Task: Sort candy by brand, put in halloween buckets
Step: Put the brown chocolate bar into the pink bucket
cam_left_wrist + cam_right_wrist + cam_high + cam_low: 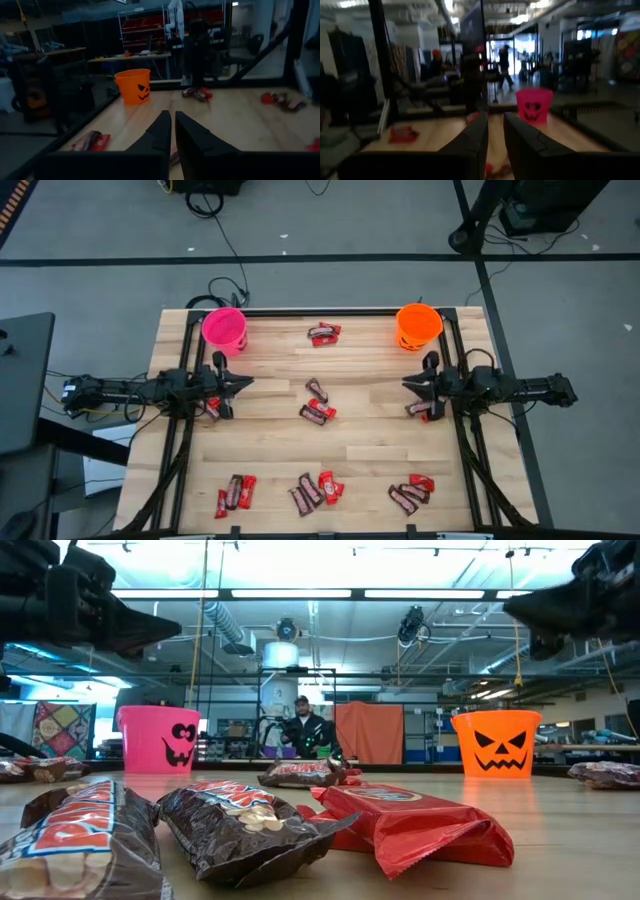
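The candy (318, 412) lies scattered in small clusters on the tabletop (370, 430): two red bars and a brown one at the frame's upper middle (323, 333), two little groups at the centre, and three heaps along the lower edge, at lower left (235, 492), lower middle (315, 490) and lower right (411, 493). In the low view brown wrappers (235, 825) and a red wrapper (415, 825) fill the foreground. More bars lie under each arm's tip, near the left (213, 407) and right (420, 409) sides.

The pink bucket (224, 328) stands upright at the upper left corner of the tabletop, the orange bucket (418, 325) at the upper right, well apart from each other. Both buckets look empty.

The left claw (240, 384) hangs over the left side of the tabletop, just below the pink bucket in the frame, its fingers (162, 132) pressed nearly together and holding nothing. The right claw (410, 385) mirrors it below the orange bucket, its fingers (477, 135) narrowly parted, with nothing between them.

Beyond the tabletop, in the low view, a person (303, 730) sits in the room.
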You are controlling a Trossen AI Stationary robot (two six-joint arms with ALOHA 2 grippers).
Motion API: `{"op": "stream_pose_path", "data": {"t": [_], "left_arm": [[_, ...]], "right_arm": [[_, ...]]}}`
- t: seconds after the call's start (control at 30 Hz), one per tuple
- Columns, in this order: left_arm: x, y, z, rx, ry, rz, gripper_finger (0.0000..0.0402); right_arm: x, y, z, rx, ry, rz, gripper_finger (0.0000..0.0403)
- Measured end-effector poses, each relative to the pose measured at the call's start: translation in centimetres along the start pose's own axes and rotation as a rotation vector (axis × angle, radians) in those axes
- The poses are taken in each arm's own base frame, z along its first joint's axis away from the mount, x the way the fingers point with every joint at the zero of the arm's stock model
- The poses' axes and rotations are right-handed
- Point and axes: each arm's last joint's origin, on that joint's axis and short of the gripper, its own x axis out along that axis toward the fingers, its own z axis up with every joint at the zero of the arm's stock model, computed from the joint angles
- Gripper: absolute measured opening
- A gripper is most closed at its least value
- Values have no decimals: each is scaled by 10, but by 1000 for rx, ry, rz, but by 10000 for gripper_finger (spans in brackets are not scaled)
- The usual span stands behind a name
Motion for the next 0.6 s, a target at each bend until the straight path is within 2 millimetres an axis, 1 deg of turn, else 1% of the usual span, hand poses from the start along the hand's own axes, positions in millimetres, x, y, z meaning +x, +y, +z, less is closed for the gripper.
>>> {"op": "stream_pose_path", "data": {"t": [0.13, 0.23, 0.33, 0.4, 0.47, 0.53, 0.6], "left_arm": [[0, 0, 2, -21, -23, 1, 30], [0, 0, 3, -33, -26, -2, 30], [0, 0, 1, -38, -15, -3, 30], [0, 0, 2, -36, -17, 6, 30], [0, 2, 2, -72, -12, 46, 30], [2, 3, 8, -130, 8, 92, 31], [5, 4, 15, -138, 31, 102, 34]], "right_arm": [[-2, -4, 17, 9, -175, -146, 75], [-3, -6, 22, 117, -240, -209, 75], [-2, -7, 16, 204, -192, -246, 75], [0, -8, 11, 194, -143, -271, 75], [1, -9, 8, 182, -113, -288, 75], [4, -9, 4, 192, -77, -291, 75], [7, -9, 0, 195, -36, -275, 75]]}}
